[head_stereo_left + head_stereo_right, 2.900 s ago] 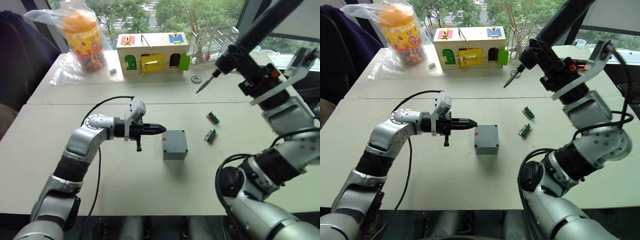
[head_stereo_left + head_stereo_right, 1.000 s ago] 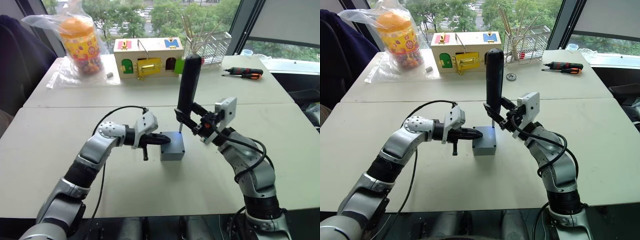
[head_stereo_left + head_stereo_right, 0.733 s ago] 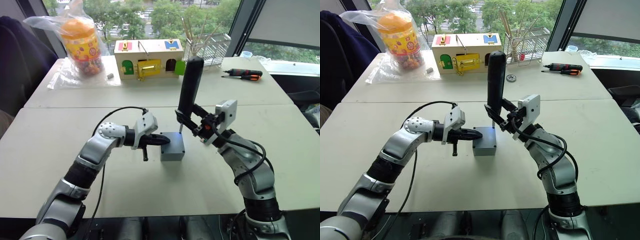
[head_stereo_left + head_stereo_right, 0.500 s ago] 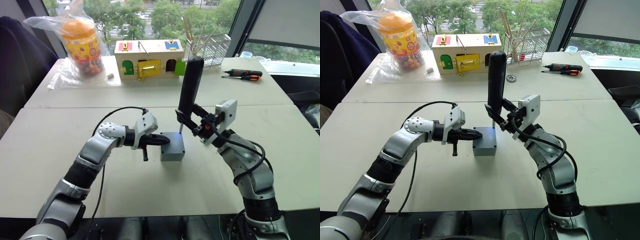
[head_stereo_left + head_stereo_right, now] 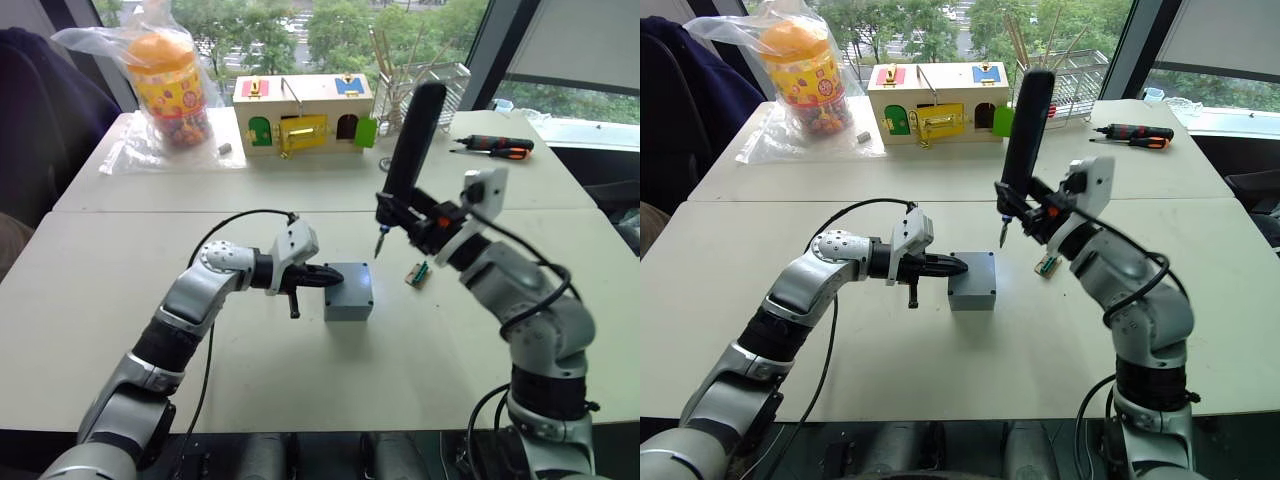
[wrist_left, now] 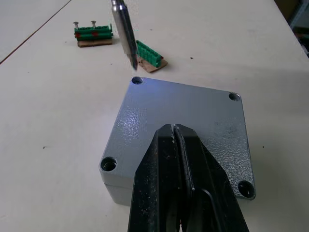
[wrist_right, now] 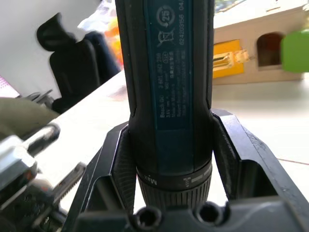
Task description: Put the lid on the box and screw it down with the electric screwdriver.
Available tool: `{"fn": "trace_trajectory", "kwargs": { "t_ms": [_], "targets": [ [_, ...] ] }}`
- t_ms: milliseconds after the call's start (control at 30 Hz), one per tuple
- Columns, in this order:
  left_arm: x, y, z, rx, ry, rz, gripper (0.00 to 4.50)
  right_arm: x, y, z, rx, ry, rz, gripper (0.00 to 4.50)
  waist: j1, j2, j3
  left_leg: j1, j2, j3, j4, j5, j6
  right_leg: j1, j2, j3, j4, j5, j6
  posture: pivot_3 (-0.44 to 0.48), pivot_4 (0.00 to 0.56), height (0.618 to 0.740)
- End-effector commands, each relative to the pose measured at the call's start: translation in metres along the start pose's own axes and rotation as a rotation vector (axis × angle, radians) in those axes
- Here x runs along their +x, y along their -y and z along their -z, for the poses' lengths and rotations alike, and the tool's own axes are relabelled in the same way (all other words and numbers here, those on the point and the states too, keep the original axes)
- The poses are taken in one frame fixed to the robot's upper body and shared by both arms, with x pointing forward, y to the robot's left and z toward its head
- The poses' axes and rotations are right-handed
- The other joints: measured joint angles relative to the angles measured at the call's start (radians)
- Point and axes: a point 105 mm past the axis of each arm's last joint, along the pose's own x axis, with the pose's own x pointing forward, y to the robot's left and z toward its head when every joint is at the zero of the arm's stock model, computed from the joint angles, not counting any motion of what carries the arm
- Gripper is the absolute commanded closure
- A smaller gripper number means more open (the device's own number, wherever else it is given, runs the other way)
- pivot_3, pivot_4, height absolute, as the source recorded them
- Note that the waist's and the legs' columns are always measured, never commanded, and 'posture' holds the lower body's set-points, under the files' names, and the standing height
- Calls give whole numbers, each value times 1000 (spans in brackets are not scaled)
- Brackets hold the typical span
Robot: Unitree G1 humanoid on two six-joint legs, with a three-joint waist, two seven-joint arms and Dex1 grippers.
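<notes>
Left wrist view: my closed left fingers press the hard, slippery lid; right fingers hold the electric screwdriver low.

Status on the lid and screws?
Done: lid sits on the box. In hand: right pincer holds the electric screwdriver, bit just above a corner hole; shut left pincer presses the lid. Left: whether any screws are seated is unclear.

Silver arms, blk joints, cables
</notes>
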Motion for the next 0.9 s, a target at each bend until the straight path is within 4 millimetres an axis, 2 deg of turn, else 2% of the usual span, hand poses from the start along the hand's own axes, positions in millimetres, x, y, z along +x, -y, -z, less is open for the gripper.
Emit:
{"fn": "trace_trajectory", "kwargs": {
  "t_ms": [33, 133, 167, 233, 300, 367, 467, 533, 633, 733, 900],
  "targets": [
    [-5, -8, -6, -45, 32, -56, 4500, -12, 1, -52, -48, 88, 22, 2715, 2, 0, 0, 0, 0, 0, 0, 0, 0, 0, 0, 0, 0, 0, 0, 0, 150, 711],
    [-10, -20, -27, -40, 124, -148, 4500, -21, 18, -67, -60, 13, 84, 2715, 2, 0, 1, 0, 0, 0, 0, 0, 0, 0, 0, 0, 0, 0, 0, 0, 150, 711],
    [-11, -22, -30, -48, 140, -163, 4500, -23, 22, -70, -60, -6, 101, 2715, 2, 0, 2, 0, 0, 0, 0, 0, 1, 0, 0, 0, 0, 0, 0, 0, 150, 711],
    [-14, -26, -42, -34, 181, -198, 4500, -34, 45, -67, -77, -103, 210, 2715, 3, -1, 3, 0, 0, 0, 0, -1, 1, 0, 0, 0, 0, 0, 0, 0, 150, 711],
    [-18, -25, -52, -37, 217, -211, 4500, -60, 79, -46, -93, -314, 348, 2715, 5, -1, 4, -1, 0, 1, 0, -1, 2, 0, -1, 0, -1, 0, 0, 0, 150, 711],
    [-17, -16, -50, 32, 170, -176, 4500, -91, 98, -17, -25, -555, 399, 2715, 9, -2, 4, -3, -1, 0, 0, -2, 3, -1, -2, 0, -1, 0, 0, 0, 150, 711],
    [-18, 9, -43, 54, 138, -16, 4500, -124, 103, 11, 108, -789, 393, 2715, 2, -1, 5, -4, -2, 4, 0, -3, 5, -2, -3, 0, -3, 0, 0, 0, 150, 711],
    [-19, 22, -38, 37, 117, 77, 4500, -137, 109, 20, 199, -847, 397, 2715, -7, 2, 7, -4, -1, 6, -1, -3, 5, -4, -3, 1, -3, 0, 0, 0, 150, 711],
    [-18, 30, -31, 31, 81, 106, 4500, -152, 119, 36, 329, -921, 430, 2715, -15, 4, 9, -1, 0, 9, 1, -2, 4, -5, -3, 4, -1, 0, 0, 0, 150, 711],
    [-16, 35, -29, 31, 75, 109, 4500, -161, 126, 44, 395, -976, 455, 2715, -19, 4, 9, 0, 0, 8, 0, -2, 4, -4, -3, 5, -1, 0, 0, 0, 150, 711],
    [-16, 36, -23, 10, 79, 69, 4500, -158, 129, 50, 439, -1034, 450, 2715, -19, 4, 9, -1, 0, 10, 0, -3, 5, -5, -3, 6, -2, 0, 0, 0, 150, 711]
  ]
}}
